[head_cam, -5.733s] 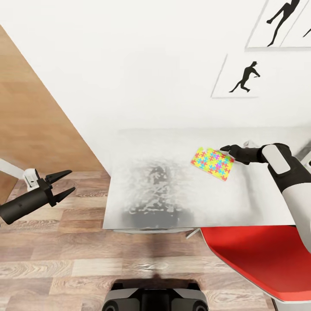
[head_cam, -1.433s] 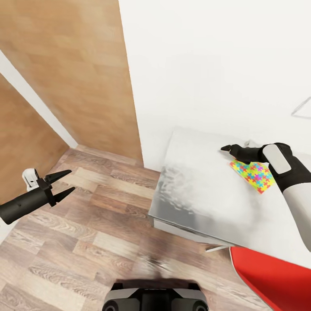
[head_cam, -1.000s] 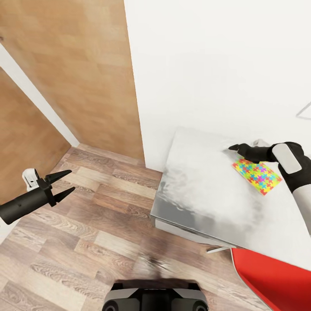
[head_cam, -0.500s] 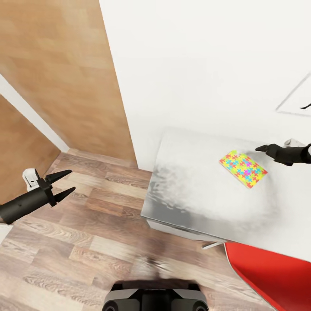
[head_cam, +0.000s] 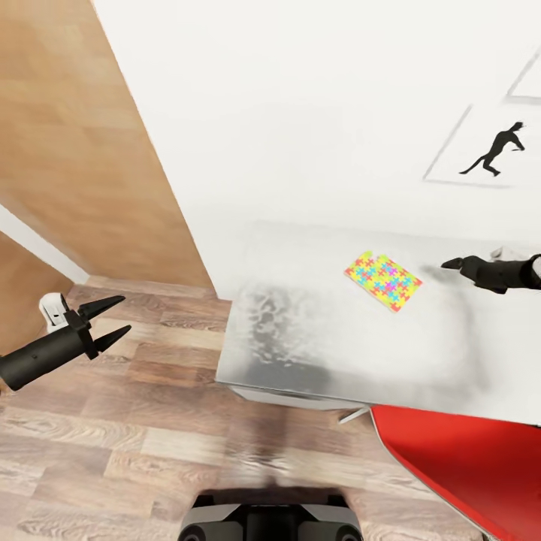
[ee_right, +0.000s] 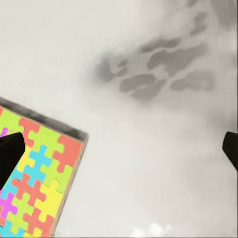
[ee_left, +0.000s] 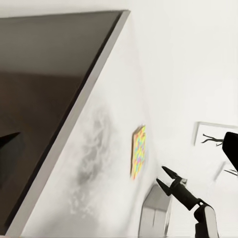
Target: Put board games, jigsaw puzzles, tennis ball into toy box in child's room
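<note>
Jigsaw puzzle (head_cam: 383,280) lying flat on counter (head_cam: 315,353), apart from right gripper (head_cam: 453,264), jaws spread. Judging: approaching low at edge, straddling it. Left gripper (head_cam: 111,319) hanging spread over floor (head_cam: 150,406).

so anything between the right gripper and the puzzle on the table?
Nothing visible. The right gripper hangs over bare tabletop just beside the jigsaw puzzle, its fingers open, and only marbled surface lies between them.
</note>
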